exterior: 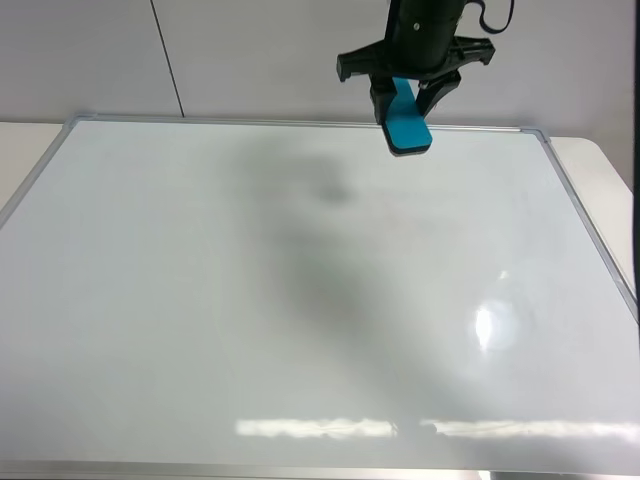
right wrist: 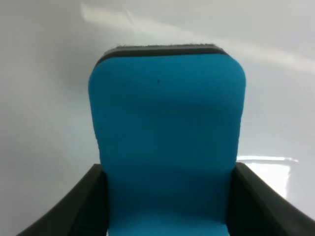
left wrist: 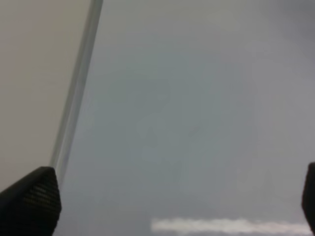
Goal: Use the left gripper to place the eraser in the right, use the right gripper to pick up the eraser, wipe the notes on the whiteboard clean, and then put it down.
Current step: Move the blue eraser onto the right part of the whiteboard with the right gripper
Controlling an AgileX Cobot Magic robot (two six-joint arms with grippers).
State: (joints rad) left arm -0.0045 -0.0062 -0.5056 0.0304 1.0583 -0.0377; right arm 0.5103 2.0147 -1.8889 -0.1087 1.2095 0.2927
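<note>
Whiteboard (exterior: 200,330) below, right pincer (exterior: 410,100) pinches the eraser (exterior: 408,125) (left pincer (left wrist: 162,196) spread).

My right hand (exterior: 409,100) hangs from its dark arm with the wrist pointed steeply down, both black fingers (right wrist: 81,206) pressed against the sides of the teal eraser (exterior: 408,125) that juts out below their tips. The two finger bases splay outward above the grip. My left hand (left wrist: 162,196) is spread wide, its ribbed black fingertips (left wrist: 32,199) far apart with nothing between them, facing down at a slant.
</note>
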